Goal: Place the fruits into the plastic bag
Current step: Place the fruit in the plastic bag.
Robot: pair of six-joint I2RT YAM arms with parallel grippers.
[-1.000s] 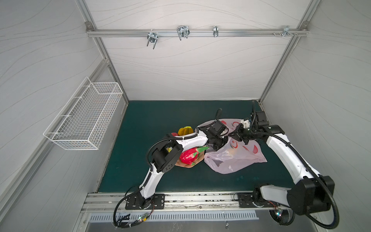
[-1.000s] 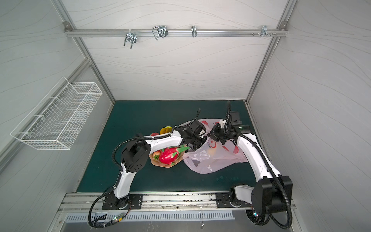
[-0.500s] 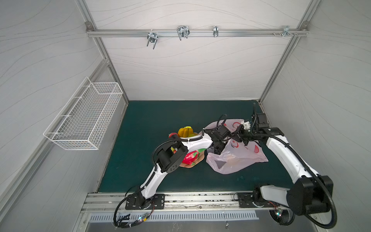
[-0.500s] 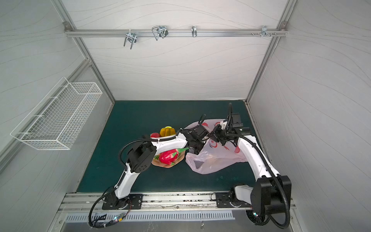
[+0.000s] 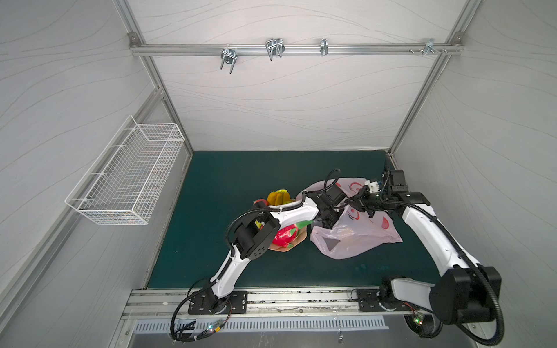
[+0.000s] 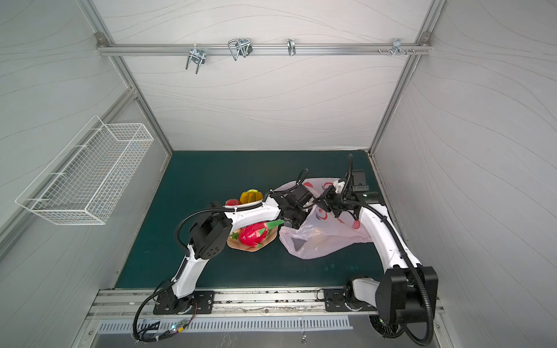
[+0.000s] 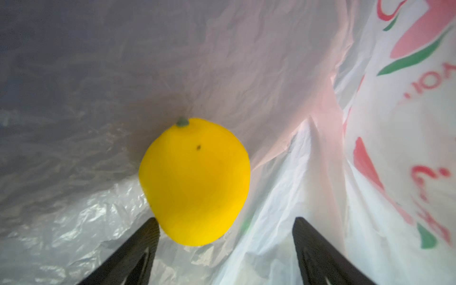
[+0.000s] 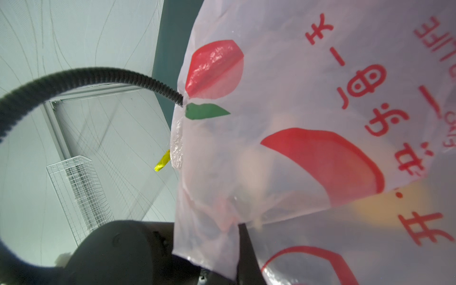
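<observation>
1. Orientation: for an onlooker at the front rail, 12 o'clock points to the back wall. A dark green mat [image 5: 241, 180] covers the floor, and a white wire basket [image 5: 129, 177] hangs on the wall at 9 o'clock.
2. A thin, translucent pale-pink plastic bag [image 5: 361, 238], printed with red peaches and red lettering, lies crumpled on the mat at 3 o'clock of the plate, just beside it. One handle loop lies open at its 8 o'clock corner.
3. A smooth yellow toy lemon [image 7: 195, 182] with a small green stem nub lies inside the plastic bag, on the crinkled film.
4. The left gripper [image 7: 226, 219] reaches into the bag mouth from 10 o'clock. Its black fingers [image 7: 145, 246] stand wide apart and clamp nothing. The lemon sits loose ahead of them, just beside one fingertip; whether they touch cannot be told.
5. The right gripper [image 5: 363, 208] is over the middle of the bag, at the edge of its mouth. Its jaws are together, pinching the bag film and holding that edge raised off the mat. In the right wrist view the film [image 8: 296, 98] hangs close before the lens.
6. A peach-coloured scalloped plate [image 6: 241, 245] carries a glossy pink-red dragon fruit [image 6: 253, 235] with green scales.
7. A yellow banana bunch [image 6: 250, 195] sits at 12 o'clock of the plate and a small red fruit [image 6: 232, 202] at 11 o'clock. The left arm crosses in front, so whether they rest on the plate cannot be told.
</observation>
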